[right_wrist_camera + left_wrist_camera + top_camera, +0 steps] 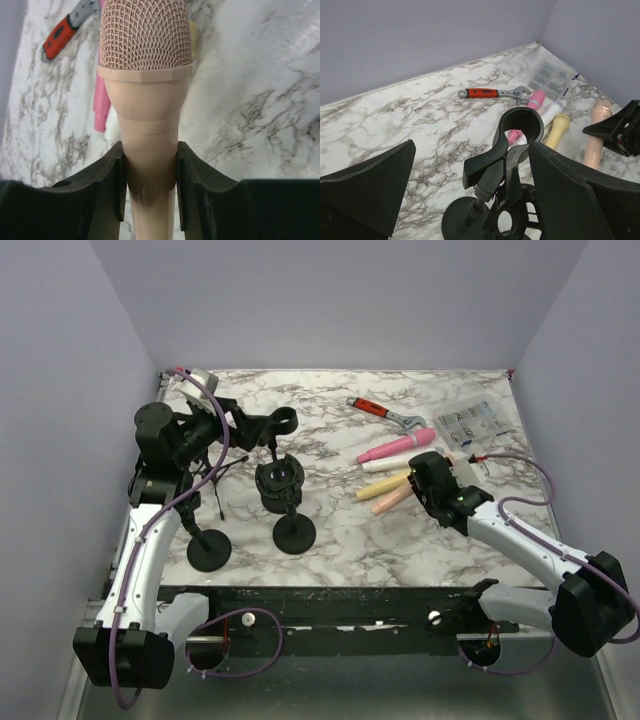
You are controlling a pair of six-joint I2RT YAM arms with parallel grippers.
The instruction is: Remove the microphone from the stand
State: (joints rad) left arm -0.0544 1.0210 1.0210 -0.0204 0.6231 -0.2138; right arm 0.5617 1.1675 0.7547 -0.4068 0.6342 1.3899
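A peach microphone (147, 90) with a mesh head sits between my right gripper's (149, 175) fingers, which are shut on its body just below the head. In the top view, this microphone (392, 500) is low over the table at centre right, under the right gripper (420, 483). The black stand (208, 548) at the left has an empty ring clip (521, 125) at its top. My left gripper (470, 150) is open, with one finger on each side of that clip and not touching it. In the top view the left gripper (243, 430) is at the clip.
Pink (397, 447), white (385, 466) and yellow (384, 484) microphones lie beside the held one. A red-handled wrench (385, 413) and a clear packet (470, 422) lie behind them. A second black stand (293, 532) with a round mount is at centre. A small tripod (218, 480) is at the left.
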